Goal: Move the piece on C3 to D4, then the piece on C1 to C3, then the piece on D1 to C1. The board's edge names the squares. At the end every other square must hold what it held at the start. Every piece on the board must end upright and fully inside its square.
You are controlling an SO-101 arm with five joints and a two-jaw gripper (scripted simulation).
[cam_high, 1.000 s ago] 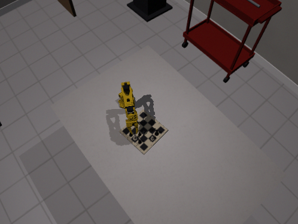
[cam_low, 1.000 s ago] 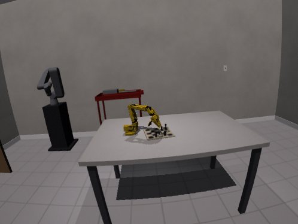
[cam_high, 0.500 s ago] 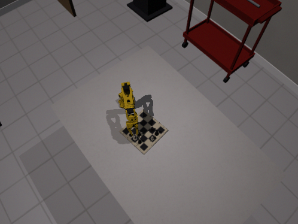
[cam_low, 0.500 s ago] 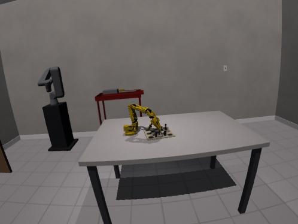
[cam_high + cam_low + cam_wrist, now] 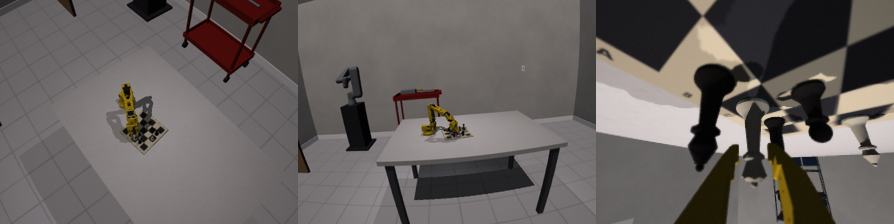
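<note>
A small chessboard [image 5: 144, 131] lies on the grey table in front of my yellow arm [image 5: 128, 105]. My gripper [image 5: 134, 136] is low over the board's near-left corner; it also shows in the exterior view [image 5: 454, 129]. In the wrist view the gripper [image 5: 752, 162] stands narrowly open, with the top of a white piece [image 5: 753, 142] between its two fingertips. A tall black piece [image 5: 708, 115] stands just left of it. A small black piece [image 5: 776, 131] stands just behind it. Another black piece [image 5: 813, 111] and a second white piece [image 5: 863, 137] stand to the right. I cannot read the square names.
A red cart [image 5: 230, 33] stands beyond the table's far corner. A grey robot on a black pedestal [image 5: 355, 120] stands by the back wall. More pieces [image 5: 153, 135] stand on the board's right half.
</note>
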